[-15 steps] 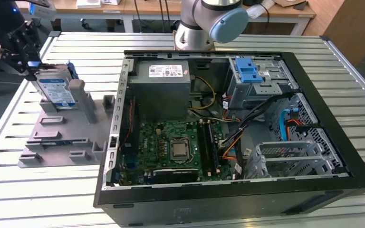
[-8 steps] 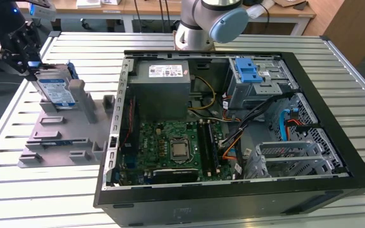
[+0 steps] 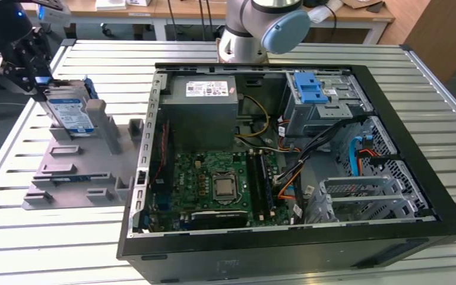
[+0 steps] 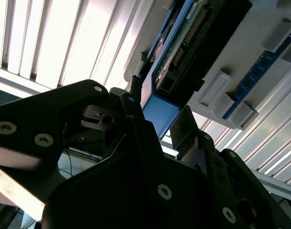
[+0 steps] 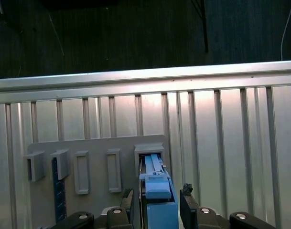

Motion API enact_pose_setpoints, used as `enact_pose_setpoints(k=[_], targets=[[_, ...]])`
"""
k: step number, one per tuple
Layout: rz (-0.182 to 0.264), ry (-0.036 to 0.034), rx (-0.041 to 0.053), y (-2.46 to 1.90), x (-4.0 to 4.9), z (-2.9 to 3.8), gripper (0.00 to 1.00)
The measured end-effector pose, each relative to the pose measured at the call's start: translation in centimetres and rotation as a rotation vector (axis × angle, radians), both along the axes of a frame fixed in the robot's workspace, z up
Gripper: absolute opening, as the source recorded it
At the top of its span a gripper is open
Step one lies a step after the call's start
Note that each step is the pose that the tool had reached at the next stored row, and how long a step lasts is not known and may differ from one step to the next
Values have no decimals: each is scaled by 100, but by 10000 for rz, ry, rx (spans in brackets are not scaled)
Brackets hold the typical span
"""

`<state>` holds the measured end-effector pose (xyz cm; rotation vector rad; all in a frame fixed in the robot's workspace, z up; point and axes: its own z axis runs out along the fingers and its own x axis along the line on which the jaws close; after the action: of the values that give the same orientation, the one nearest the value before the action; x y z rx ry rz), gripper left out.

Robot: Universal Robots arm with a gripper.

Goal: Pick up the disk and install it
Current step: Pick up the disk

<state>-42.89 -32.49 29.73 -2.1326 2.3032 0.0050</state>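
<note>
Tool (image 5: 157, 194) straddles the disk (image 3: 70, 114), which stands upright in the grey holder (image 3: 81, 163) on the surface (image 3: 38, 243). We can't tell if it's clamped. We judge the disk rigid, weighty and shock-sensitive; grip the blue frame edges.

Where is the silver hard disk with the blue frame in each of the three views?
Exterior view: silver rectangular hard disk in a blue plastic frame stands upright at the exterior view's left.
First wrist view: its blue edge sits in a slot.
Second wrist view: seen edge-on, circuit side showing.
Shared landmark: the grey slotted holder carrying it.
</note>
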Motion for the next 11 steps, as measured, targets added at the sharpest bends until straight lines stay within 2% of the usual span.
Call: enact_pose_setpoints(k=[11], targets=[[45,-1,-2,1,0,-76,51]])
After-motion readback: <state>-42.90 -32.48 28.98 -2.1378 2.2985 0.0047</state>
